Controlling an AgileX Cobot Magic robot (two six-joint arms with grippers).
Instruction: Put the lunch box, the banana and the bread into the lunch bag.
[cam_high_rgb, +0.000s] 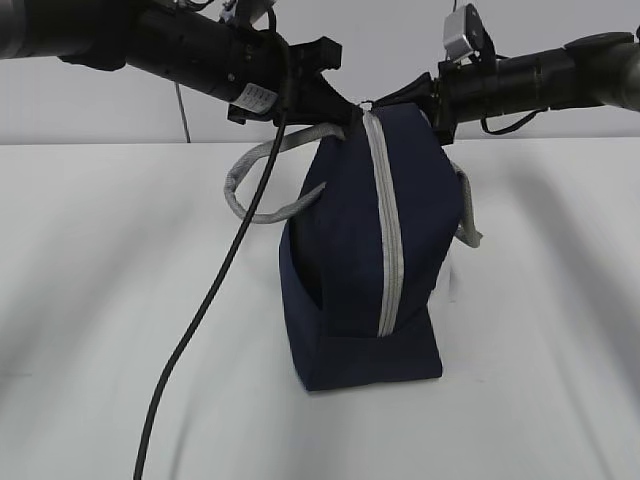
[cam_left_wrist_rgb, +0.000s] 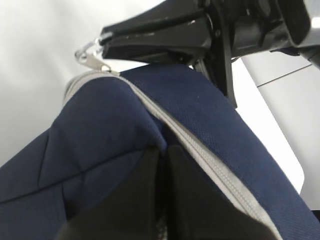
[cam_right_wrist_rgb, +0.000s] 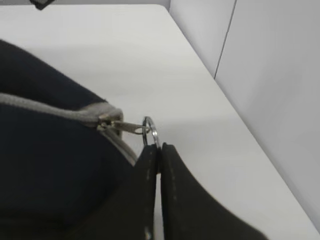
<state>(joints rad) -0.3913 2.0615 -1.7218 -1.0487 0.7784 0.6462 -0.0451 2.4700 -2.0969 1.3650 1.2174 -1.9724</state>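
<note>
The navy lunch bag (cam_high_rgb: 350, 250) stands on the white table with its grey zipper (cam_high_rgb: 385, 220) shut along the facing side. My left gripper (cam_high_rgb: 335, 105) is shut on the bag's fabric at the top edge; in the left wrist view the gripper (cam_left_wrist_rgb: 162, 150) pinches the navy cloth beside the zipper (cam_left_wrist_rgb: 200, 150). My right gripper (cam_high_rgb: 420, 100) is shut on the metal ring pull (cam_right_wrist_rgb: 151, 131) at the zipper's far end; the right wrist view shows the gripper (cam_right_wrist_rgb: 159, 147) clamped on the ring. The lunch box, banana and bread are out of view.
Grey strap handles hang on the bag's left (cam_high_rgb: 265, 175) and right (cam_high_rgb: 468, 215). A black cable (cam_high_rgb: 200, 320) droops from the left arm across the table's front. The table's far edge (cam_right_wrist_rgb: 235, 120) meets a wall.
</note>
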